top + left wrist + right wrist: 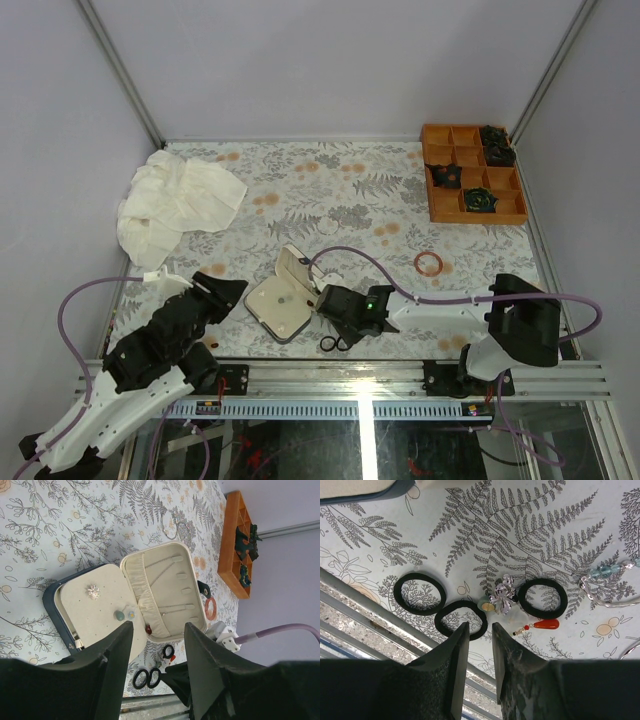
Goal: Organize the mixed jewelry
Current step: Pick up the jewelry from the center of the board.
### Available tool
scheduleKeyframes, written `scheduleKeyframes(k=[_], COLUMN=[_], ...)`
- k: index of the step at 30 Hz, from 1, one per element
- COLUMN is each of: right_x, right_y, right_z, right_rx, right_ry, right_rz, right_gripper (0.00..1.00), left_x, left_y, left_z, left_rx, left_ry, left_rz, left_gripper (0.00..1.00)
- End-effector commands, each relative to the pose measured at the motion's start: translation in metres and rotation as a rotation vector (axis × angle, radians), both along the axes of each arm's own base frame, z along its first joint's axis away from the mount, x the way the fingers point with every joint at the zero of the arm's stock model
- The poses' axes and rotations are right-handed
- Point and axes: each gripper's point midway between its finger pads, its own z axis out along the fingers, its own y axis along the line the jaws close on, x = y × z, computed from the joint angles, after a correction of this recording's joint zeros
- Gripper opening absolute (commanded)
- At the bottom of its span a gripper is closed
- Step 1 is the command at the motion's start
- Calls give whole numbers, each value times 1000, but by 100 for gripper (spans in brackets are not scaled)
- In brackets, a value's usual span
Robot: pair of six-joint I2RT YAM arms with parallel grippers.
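Three black rings lie on the fern-print table near its front rail: a left ring (420, 575), a middle ring (440, 622) and a right ring (542, 581). Between them sit a silver flower piece (502, 599), a small green stud (485, 605) and a red drop earring (545, 625). My right gripper (479, 627) is open just over the middle ring's near edge, holding nothing. The same gripper (337, 328) sits right of the open cream-lined case (285, 305). My left gripper (157, 630) is open and empty, left of the case (95, 605).
A silver beaded bangle (605, 599) lies right of the rings. Thin clear hoops (172, 530) lie beyond the case lid. An orange-pink ring (430, 264) lies mid-right. An orange divided tray (473, 205) stands back right, a white cloth (175, 205) back left, a metal rail (350, 375) in front.
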Motion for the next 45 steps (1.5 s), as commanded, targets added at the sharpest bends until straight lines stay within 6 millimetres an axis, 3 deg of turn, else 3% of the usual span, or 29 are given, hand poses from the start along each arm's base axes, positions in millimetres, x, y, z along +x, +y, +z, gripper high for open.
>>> scheduleKeyframes(k=[1,14,27,45], right_x=[16,26,20,19], right_y=[16,16,8,-5], right_z=[10,5,-2,-2], right_rx=[48,55,54,29], right_ry=[-48,-51,-29,-41], right_rz=[-15,-32,-46,-70], right_gripper=[31,30,20,20], left_x=[0,0,0,-1], left_y=[2,3,3,3], left_z=[16,16,16,18], left_rx=[-22,-27,-29,-35], left_ry=[-44,-48,-46,-46], left_rz=[3,7,6,2], left_gripper=[45,45,44,43])
